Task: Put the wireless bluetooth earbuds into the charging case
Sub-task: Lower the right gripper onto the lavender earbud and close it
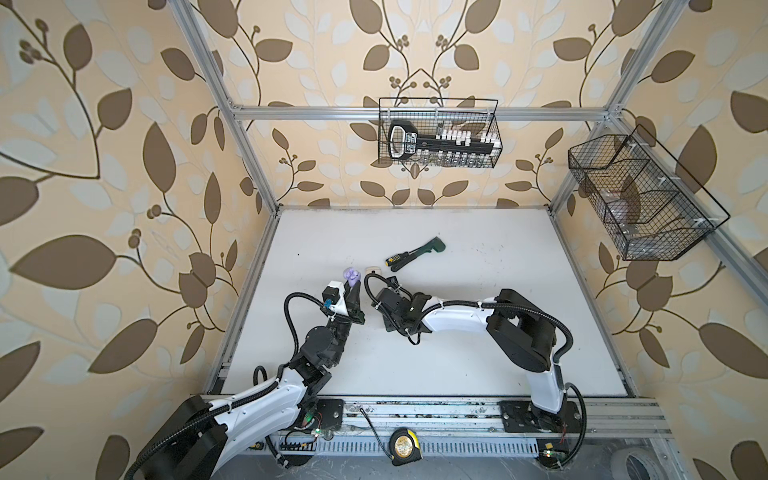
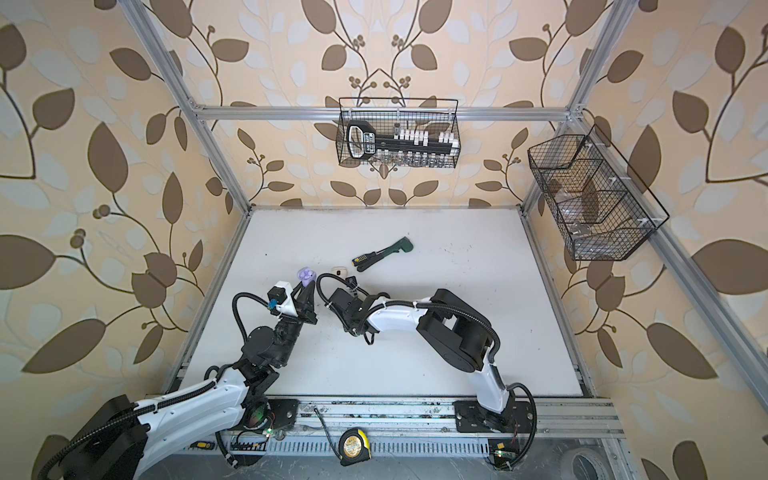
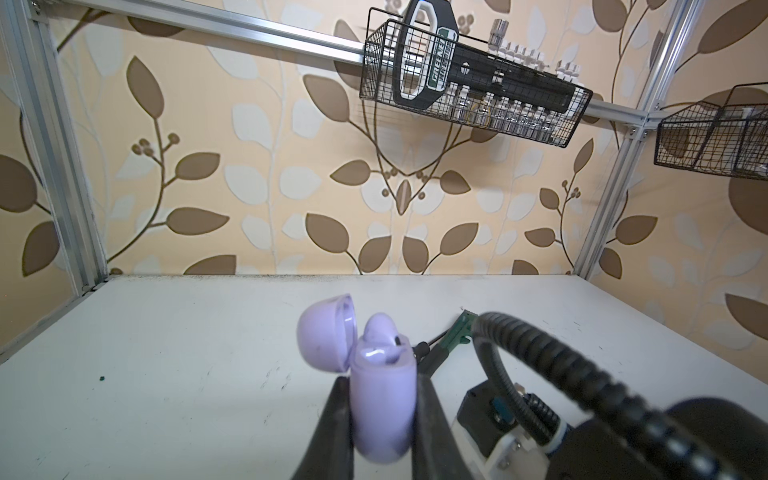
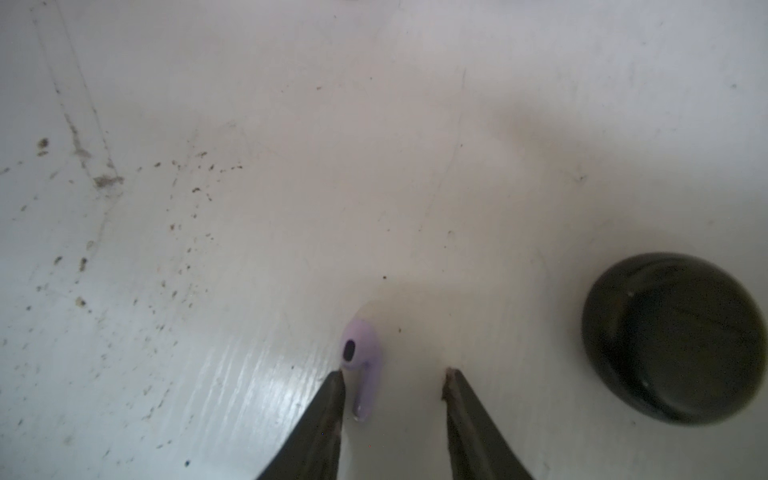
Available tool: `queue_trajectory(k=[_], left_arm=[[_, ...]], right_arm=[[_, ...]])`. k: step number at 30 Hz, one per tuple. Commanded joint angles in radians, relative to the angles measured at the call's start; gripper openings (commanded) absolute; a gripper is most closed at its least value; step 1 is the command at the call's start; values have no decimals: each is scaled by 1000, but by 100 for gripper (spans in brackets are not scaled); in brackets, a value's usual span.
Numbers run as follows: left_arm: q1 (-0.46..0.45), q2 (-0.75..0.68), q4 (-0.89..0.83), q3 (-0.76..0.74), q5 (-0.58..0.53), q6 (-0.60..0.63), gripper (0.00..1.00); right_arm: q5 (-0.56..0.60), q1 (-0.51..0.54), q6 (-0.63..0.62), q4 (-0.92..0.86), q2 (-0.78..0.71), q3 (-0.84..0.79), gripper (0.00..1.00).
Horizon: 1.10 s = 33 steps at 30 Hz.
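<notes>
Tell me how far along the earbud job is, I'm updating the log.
Done: one lilac earbud looks seated in the open lilac case. In hand: the left gripper clamps that case; the right gripper, open, brackets the second lilac earbud on the table. Left: grip it, insert it.

Looked like a robot lab cell: aluminium frame (image 1: 311,112) around a table (image 1: 498,332), tool basket (image 1: 386,124) above it, tape measure (image 1: 404,446) in front.
</notes>
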Motion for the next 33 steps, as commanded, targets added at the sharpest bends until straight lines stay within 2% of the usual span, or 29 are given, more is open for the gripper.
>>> queue_trajectory(k=[1,16,23,33], left_arm=[[9,8,58,-2,1,8,0],[9,2,70,-7,9,7,0],[9,0,70,-8,11,7,0],[9,5,70,-5,23,0,0]], right_arm=[[-28,-7,2,-10,44,24,39],[-36,-10,4,-16,86,57,31],[-33,-5,2,-21,92,62,21],[-26,-8,0,-26,97,68,14]])
